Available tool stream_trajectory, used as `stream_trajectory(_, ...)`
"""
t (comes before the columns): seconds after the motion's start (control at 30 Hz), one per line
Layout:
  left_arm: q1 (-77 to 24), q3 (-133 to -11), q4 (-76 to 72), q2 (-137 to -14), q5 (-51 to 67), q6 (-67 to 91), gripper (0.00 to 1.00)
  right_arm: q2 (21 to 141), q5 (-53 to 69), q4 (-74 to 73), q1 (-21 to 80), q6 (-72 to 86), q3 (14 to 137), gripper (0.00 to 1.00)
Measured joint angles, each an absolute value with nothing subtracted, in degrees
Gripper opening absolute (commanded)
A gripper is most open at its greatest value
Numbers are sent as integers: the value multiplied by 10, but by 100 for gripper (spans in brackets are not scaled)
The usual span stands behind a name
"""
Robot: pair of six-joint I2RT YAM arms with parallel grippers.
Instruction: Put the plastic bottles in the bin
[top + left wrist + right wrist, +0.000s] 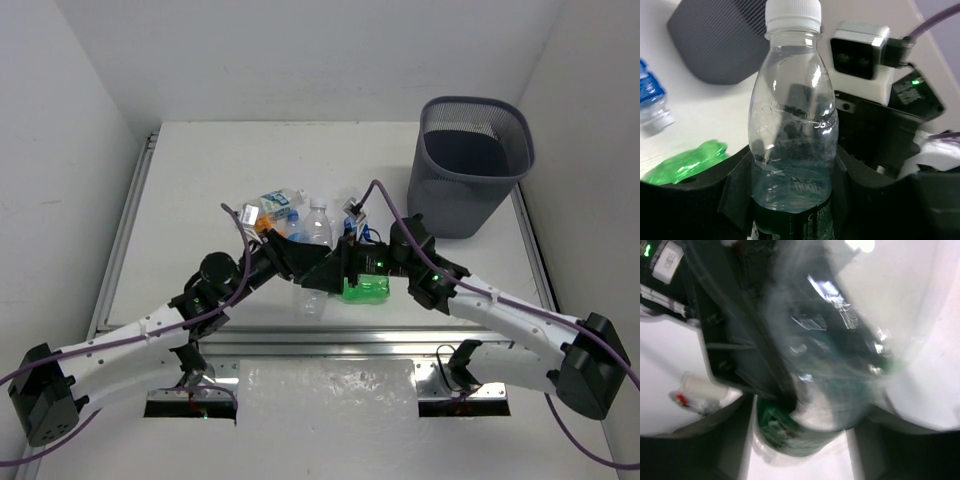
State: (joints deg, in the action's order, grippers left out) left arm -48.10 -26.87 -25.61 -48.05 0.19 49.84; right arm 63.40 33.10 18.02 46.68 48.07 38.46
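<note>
Midway across the white counter (200, 180), the overhead view shows the left pincer (305, 265) and right pincer (348, 265) meeting nose to nose above a huddle of bottles. The bin (470, 190) stands well apart at the far right, a dark grey mesh tub with a rounded rim, tapering downward. From that height the grips themselves are hidden.

The left wrist view settles one of them. A clear bottle (792, 125) with a ribbed white cap, a crinkled glossy wall and a dark green label low down stands clamped between the left pincer's matte black fingers (735, 195). To its left lie a bright green bottle (685, 162), translucent and crumpled, and a blue-labelled bottle (650, 95), with the bin's mesh beyond them. To its right sits a white-and-silver camera box (860, 50) trailing a purple cable (935, 25).

The right wrist view is smeared with blur. A clear, green-labelled bottle fills the space between that pincer's fingers, but I cannot tell whether they are closed on it.
</note>
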Motion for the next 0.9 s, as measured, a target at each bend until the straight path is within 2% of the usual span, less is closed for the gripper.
stream_trajectory(0.03, -481, -269, -268, -482, 4, 499, 36, 634, 324, 185, 466, 481, 385, 43)
stream_trajectory(0.07, -481, -269, -279, -483, 5, 496, 71, 634, 317, 185, 465, 488, 384, 27)
stream_trajectory(0.1, -481, -271, -284, -484, 5, 488, 85, 633, 312, 188, 464, 495, 384, 17)
stream_trajectory(0.13, -480, -278, -286, -488, 5, 489, 98, 633, 301, 189, 465, 493, 384, 14)
stream_trajectory(0.27, -481, -390, -176, -526, -39, 456, 100, 608, 231, 115, 468, 449, 402, 6)
stream_trajectory(0.37, -481, -559, -20, -578, -147, 422, 100, 570, 120, 8, 461, 399, 463, 6)
stream_trajectory(0.47, -471, -726, 128, -625, -283, 410, 100, 564, 4, -124, 425, 354, 588, 7)
stream_trajectory(0.57, -407, -801, 227, -641, -336, 399, 100, 599, -80, -212, 328, 314, 737, 8)
stream_trajectory(0.73, -296, -832, 335, -691, -339, 364, 100, 717, -155, -307, 152, 265, 939, 7)
stream_trajectory(0.8, -283, -849, 359, -731, -321, 348, 100, 773, -171, -324, 114, 247, 996, 17)
stream_trajectory(0.83, -279, -856, 372, -751, -309, 338, 100, 801, -179, -327, 92, 236, 1009, 32)
stream_trajectory(0.87, -277, -865, 383, -768, -297, 327, 100, 823, -182, -329, 77, 227, 1015, 79)
stream_trajectory(0.9, -276, -875, 392, -785, -287, 316, 100, 844, -185, -331, 62, 223, 1018, 95)
